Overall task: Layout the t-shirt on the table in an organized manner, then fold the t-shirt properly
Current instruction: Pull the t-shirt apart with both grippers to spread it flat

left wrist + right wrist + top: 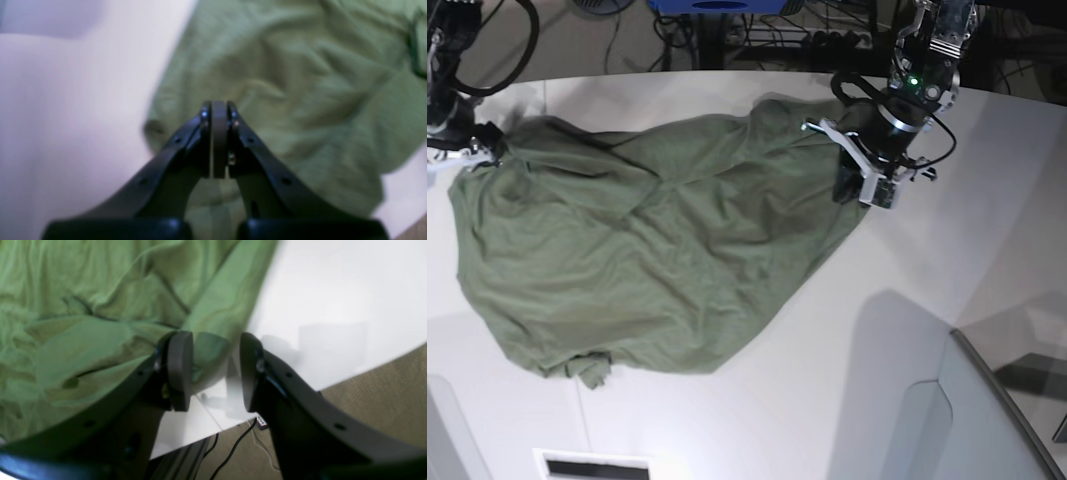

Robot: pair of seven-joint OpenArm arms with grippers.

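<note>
The olive-green t-shirt [647, 260] lies spread but wrinkled across the left and middle of the white table [927, 330]. My left gripper [847, 186] is at the shirt's right edge. In the left wrist view it [219, 106] is shut, pads pressed together above the cloth [300, 83], with no fabric seen between them. My right gripper [485, 146] is at the shirt's far left corner. In the right wrist view its jaws [214, 340] stand apart, and the shirt's edge [83, 323] lies between the pads [180, 350] near the table's rim [333, 306].
A grey translucent panel [987, 420] stands at the lower right of the table. A dark slot [592, 467] sits at the front edge. Beyond the table's rim are carpet [383, 390] and black cables [233, 446].
</note>
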